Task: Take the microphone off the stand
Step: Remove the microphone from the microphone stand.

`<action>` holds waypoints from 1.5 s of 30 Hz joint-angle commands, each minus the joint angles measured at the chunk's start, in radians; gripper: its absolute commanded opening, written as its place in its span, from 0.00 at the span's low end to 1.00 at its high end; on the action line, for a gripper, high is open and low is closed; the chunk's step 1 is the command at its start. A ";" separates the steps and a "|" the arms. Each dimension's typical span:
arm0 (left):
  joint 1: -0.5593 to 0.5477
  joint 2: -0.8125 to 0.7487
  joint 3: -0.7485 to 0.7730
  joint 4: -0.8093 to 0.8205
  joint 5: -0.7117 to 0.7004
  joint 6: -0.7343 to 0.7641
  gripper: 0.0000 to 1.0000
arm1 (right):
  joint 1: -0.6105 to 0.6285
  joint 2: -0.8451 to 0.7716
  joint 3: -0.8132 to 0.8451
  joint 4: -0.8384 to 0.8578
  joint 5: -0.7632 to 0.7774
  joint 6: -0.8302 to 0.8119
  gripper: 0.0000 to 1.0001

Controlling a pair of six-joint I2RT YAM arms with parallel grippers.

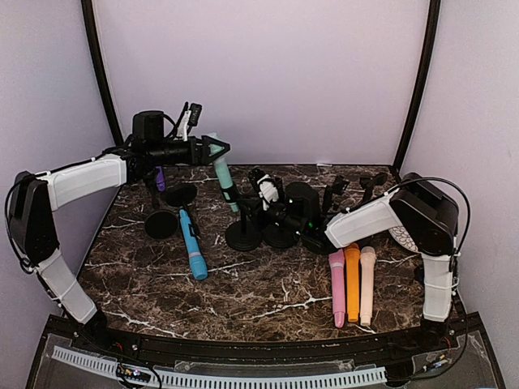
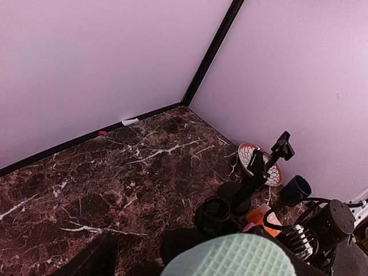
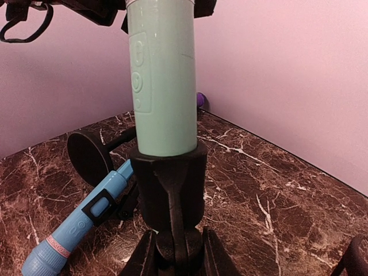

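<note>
A mint-green microphone [image 1: 222,177] stands tilted in the black clip of a stand [image 1: 243,233] at mid-table. My left gripper [image 1: 212,149] is raised above it and closing on the microphone's head, whose mint grille [image 2: 230,256] fills the bottom of the left wrist view. My right gripper [image 1: 274,217] is low beside the stand. In the right wrist view, its fingers [image 3: 137,259] are closed on the stand's joint just under the clip [image 3: 169,178], and the microphone body [image 3: 162,75] rises out of the clip.
A blue microphone [image 1: 192,245] lies left of the stand, held in the clip of a toppled stand, with another stand beside it. Pink [image 1: 337,288], orange [image 1: 352,280] and cream [image 1: 367,284] microphones lie at the front right. More stands [image 1: 366,188] and a patterned dish [image 2: 259,164] are at the back right.
</note>
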 commanded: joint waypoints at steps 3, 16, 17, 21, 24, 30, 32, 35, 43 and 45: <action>-0.041 -0.007 0.044 -0.062 -0.042 0.080 0.71 | -0.005 -0.030 0.009 -0.014 -0.002 -0.002 0.00; -0.046 -0.050 -0.017 -0.030 -0.021 0.105 0.24 | -0.005 -0.025 0.077 -0.162 0.066 -0.004 0.00; -0.050 -0.053 -0.016 -0.029 -0.017 0.120 0.23 | -0.004 -0.025 0.084 -0.177 0.071 -0.002 0.00; -0.076 -0.054 0.002 -0.067 -0.037 0.194 0.17 | -0.004 -0.021 0.101 -0.228 0.083 -0.002 0.00; -0.092 -0.054 0.014 -0.112 -0.059 0.233 0.14 | -0.004 -0.019 0.101 -0.239 0.092 -0.005 0.00; -0.095 -0.056 0.038 -0.146 -0.107 0.221 0.06 | -0.002 -0.020 0.099 -0.255 0.103 -0.014 0.00; -0.093 -0.053 0.059 -0.168 -0.148 0.200 0.03 | -0.002 -0.024 0.094 -0.254 0.105 -0.033 0.00; -0.081 -0.048 0.080 -0.198 -0.160 0.148 0.00 | 0.001 -0.030 0.083 -0.254 0.109 -0.062 0.00; -0.004 -0.057 0.074 -0.193 -0.123 0.053 0.00 | 0.015 -0.036 0.064 -0.268 0.154 -0.119 0.00; 0.020 -0.062 0.068 -0.192 -0.117 0.048 0.00 | 0.017 -0.035 0.060 -0.272 0.164 -0.132 0.00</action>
